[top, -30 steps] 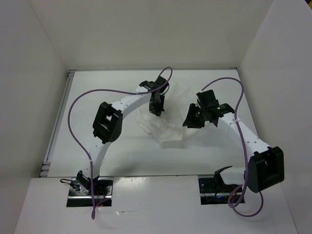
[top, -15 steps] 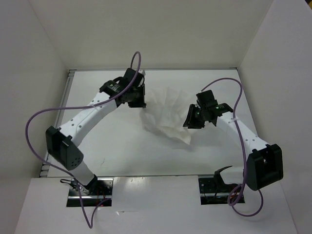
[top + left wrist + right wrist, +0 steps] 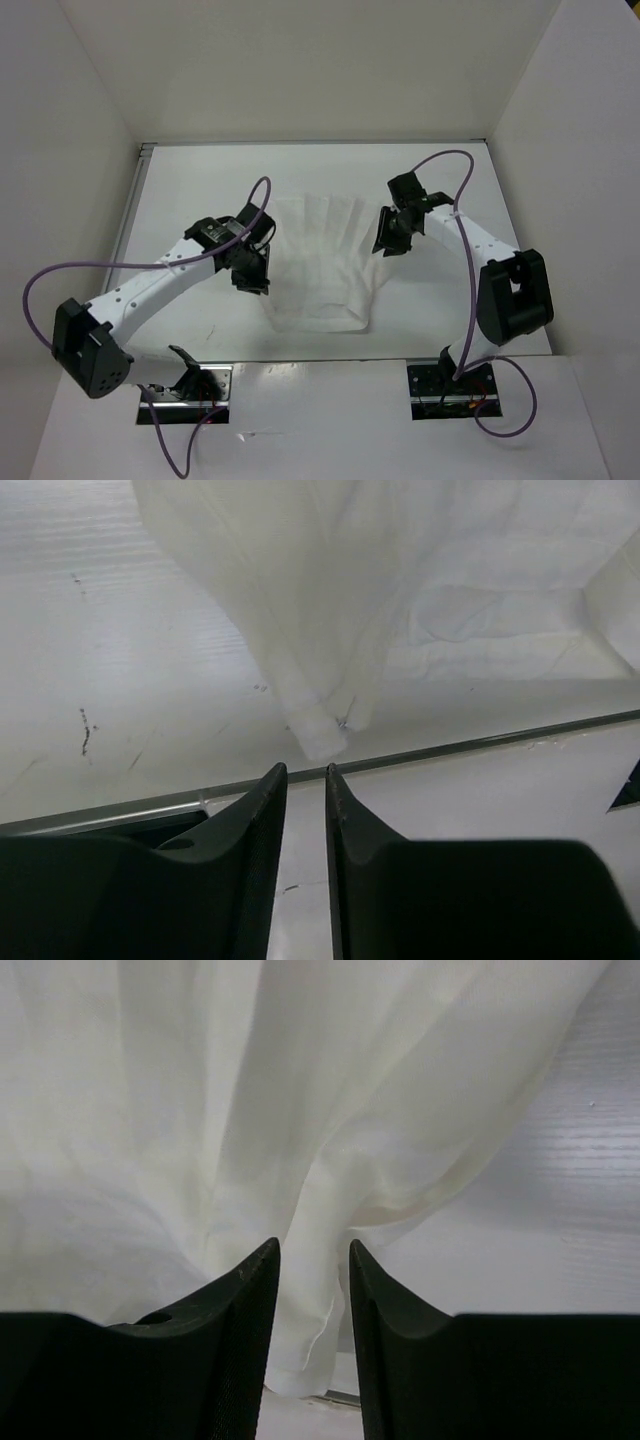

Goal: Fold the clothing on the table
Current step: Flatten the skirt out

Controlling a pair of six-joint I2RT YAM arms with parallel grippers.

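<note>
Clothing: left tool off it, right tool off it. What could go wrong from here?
Neither tool seems to pinch the clothing; pulling now would leave it in place.
The left tool is open, a corner just ahead; a grab may miss the thin fabric, white like the table.
That corner lies near the table's front edge and could slip over.

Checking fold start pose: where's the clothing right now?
Top view: the clothing lies spread near the middle of the table, between the left gripper at its left edge and the right gripper at its upper right edge.
</note>
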